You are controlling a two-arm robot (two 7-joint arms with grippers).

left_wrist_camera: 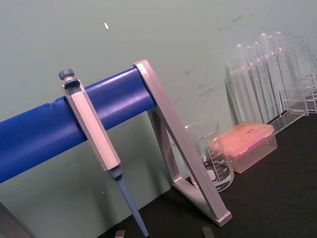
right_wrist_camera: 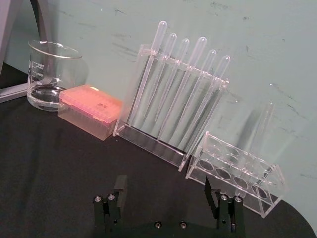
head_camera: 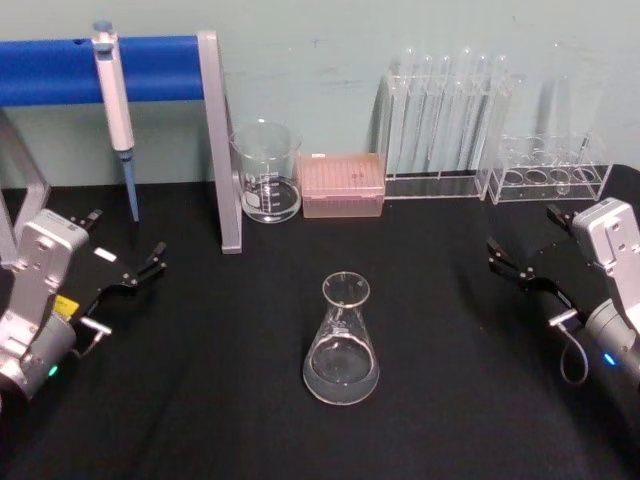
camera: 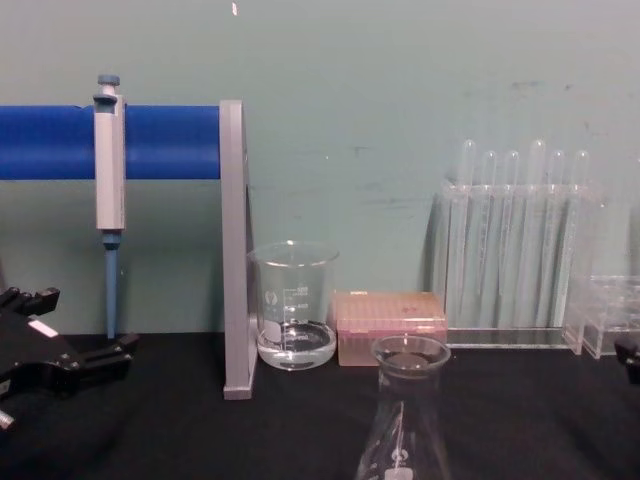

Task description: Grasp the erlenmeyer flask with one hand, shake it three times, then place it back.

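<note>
Head view: the flask (head_camera: pixel 342 345) stands upright on the black table (head_camera: pixel 200 400), at 5 o'clock from the beaker (head_camera: pixel 267 172), untouched. The left gripper (head_camera: pixel 127 236) sits at the flask's 9 o'clock and the right gripper (head_camera: pixel 525 240) at its 2 o'clock. Both are spread wide, empty and well apart from it.

Left wrist view: a pipette (left_wrist_camera: pixel 91 131) hangs on a blue bar (left_wrist_camera: pixel 29 139).

Right wrist view: the right gripper's fingers gape, facing a tube rack (right_wrist_camera: pixel 148 134).

Chest view: the flask's neck rises at 6 o'clock, with the left gripper at 8 o'clock.
</note>
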